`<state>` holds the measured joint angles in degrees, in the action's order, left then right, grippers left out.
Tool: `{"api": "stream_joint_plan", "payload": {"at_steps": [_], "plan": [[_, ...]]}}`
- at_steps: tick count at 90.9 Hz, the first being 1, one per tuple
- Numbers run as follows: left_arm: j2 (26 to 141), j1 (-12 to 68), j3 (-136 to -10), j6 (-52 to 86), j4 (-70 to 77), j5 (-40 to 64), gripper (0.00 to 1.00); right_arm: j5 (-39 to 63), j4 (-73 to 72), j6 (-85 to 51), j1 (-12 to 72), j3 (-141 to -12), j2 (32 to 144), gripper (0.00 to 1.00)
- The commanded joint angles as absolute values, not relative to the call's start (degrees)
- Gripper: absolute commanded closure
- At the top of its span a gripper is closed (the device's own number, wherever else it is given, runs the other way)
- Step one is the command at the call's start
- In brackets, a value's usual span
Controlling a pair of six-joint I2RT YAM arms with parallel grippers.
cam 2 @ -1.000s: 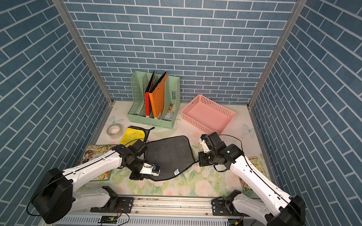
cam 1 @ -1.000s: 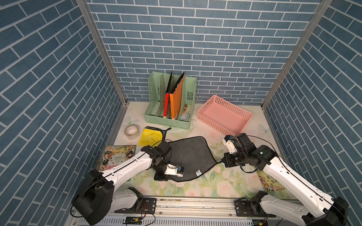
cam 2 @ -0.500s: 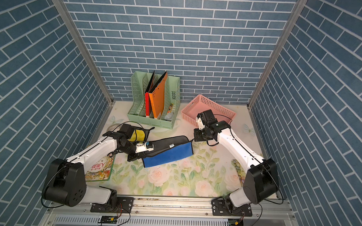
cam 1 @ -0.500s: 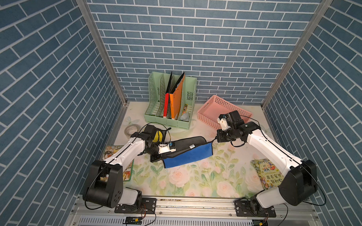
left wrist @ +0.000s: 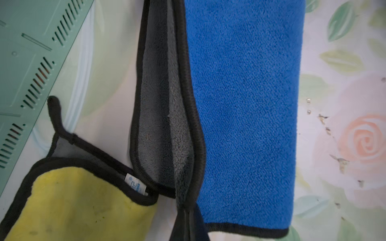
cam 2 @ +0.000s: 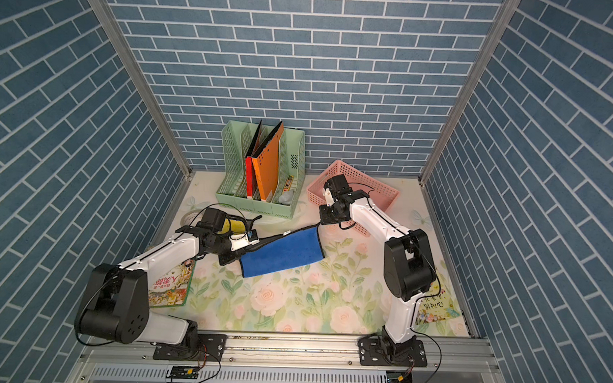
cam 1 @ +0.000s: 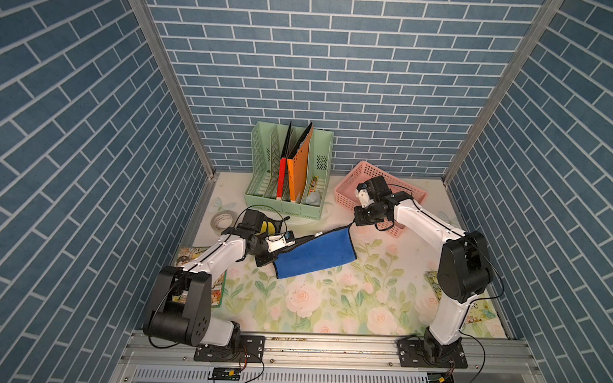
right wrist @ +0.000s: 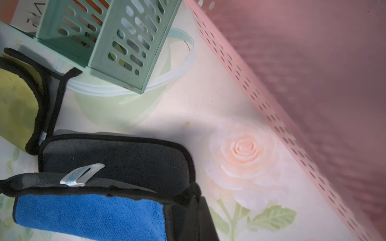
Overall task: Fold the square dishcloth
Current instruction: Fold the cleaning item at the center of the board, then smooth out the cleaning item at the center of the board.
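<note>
Dishcloth place: the dishcloth (cam 1: 313, 255) (cam 2: 282, 253) is at the middle of the floral mat (cam 1: 329, 305). It is in front of the green file rack (cam 1: 288, 177), between the yellow cloth (left wrist: 73, 204) and the pink basket (cam 1: 399, 195).
Dishcloth look: one face is bright blue plush (left wrist: 246, 114) and the other dark grey (right wrist: 117, 158), with black piping around the edge.
Fold: the cloth is doubled over. Its top edge is stretched taut between the two grippers, the blue face slopes toward the front, and the grey flap lies behind it on the mat.
Label: a white label (right wrist: 81, 174) stands up from the top edge.
Left gripper: the left gripper (cam 1: 269, 260) (cam 2: 233, 258) has its jaws pressed together, pinching the corner nearest the yellow cloth.
Right gripper: the right gripper (cam 1: 353, 225) (cam 2: 321, 222) has its jaws pressed together, pinching the corner just beside the pink basket.
</note>
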<state>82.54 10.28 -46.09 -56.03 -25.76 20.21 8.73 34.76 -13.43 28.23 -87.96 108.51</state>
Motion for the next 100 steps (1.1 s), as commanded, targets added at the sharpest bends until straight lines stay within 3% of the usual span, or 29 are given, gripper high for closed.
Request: {"api": "stream_joint_plan", "payload": {"at_steps": [1,3,6,13,21,27,37,48,58,69,77,100], "plan": [[82.2,9.8,-43.5,-53.2,-18.1,12.6,0.95,7.5,33.9,-11.2,27.8,-91.2,111.9,1.0],[81.9,9.8,-43.1,-53.0,-16.7,11.6,0.93,7.4,33.9,-11.2,27.7,-91.6,112.6,1.0],[81.5,9.8,-42.5,-52.8,-15.1,10.2,0.81,7.0,33.9,-11.1,27.7,-92.1,113.5,0.99],[79.9,10.1,-41.5,-51.3,-11.9,8.3,0.59,4.9,34.0,-10.9,27.6,-93.0,115.1,0.73],[77.0,10.1,-40.9,-48.9,-7.8,7.3,0.5,1.2,34.5,-11.0,27.5,-94.4,116.1,0.46],[73.5,10.1,-41.2,-46.6,-6.2,8.4,0.42,-0.2,35.1,-11.0,27.6,-95.9,115.7,0.43],[70.5,10.6,-44.0,-46.2,-13.2,16.6,0.4,-3.5,35.0,-11.4,28.8,-96.4,112.7,0.33],[72.8,14.7,-44.6,-46.3,-19.3,19.9,0.44,-0.9,31.1,-14.0,33.6,-91.7,107.5,0.34],[75.7,17.9,-40.8,-47.8,-16.3,20.1,0.47,13.1,20.3,-21.8,37.1,-79.9,103.6,0.52],[80.1,19.1,-39.2,-48.2,-11.8,18.0,0.51,23.3,6.4,-30.5,37.5,-67.2,102.4,0.65],[82.9,19.5,-38.8,-49.9,-11.8,16.2,0.52,25.3,1.8,-33.4,37.4,-62.3,104.1,0.71],[80.4,22.5,-33.8,-59.0,-18.7,15.8,0.53,26.4,-1.9,-33.3,31.3,-56.5,110.2,0.77]]}}
